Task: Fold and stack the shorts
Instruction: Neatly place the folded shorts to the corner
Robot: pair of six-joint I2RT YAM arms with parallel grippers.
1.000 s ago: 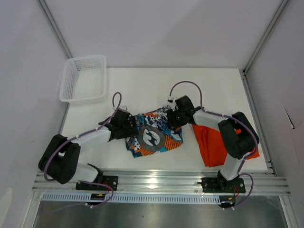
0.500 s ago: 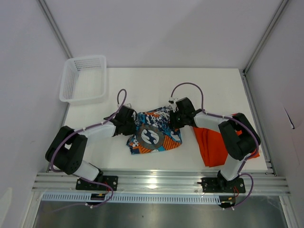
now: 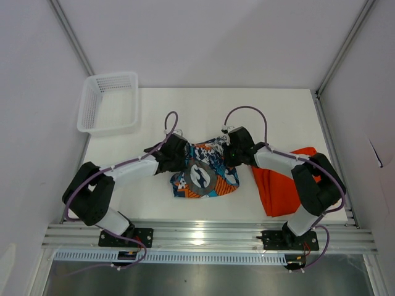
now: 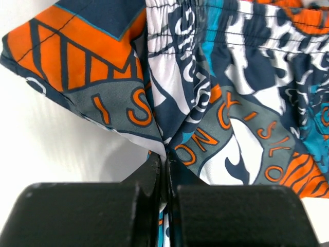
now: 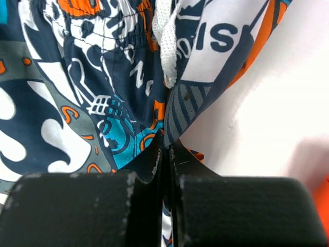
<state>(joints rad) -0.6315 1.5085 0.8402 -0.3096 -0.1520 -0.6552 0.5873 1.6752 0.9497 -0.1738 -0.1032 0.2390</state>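
Behind the patterned shorts the worktop lies open right to the back wall. The white basket blocks the far left corner; orange shorts cover the right side, under the right arm.

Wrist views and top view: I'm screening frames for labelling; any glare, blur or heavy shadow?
Top external: glare on the metal rail at the near edge, patterned shorts evenly lit. Left wrist: print sharp, jaws dark and soft close to the camera. Right wrist: likewise, the orange shorts a blurred patch at the corner.
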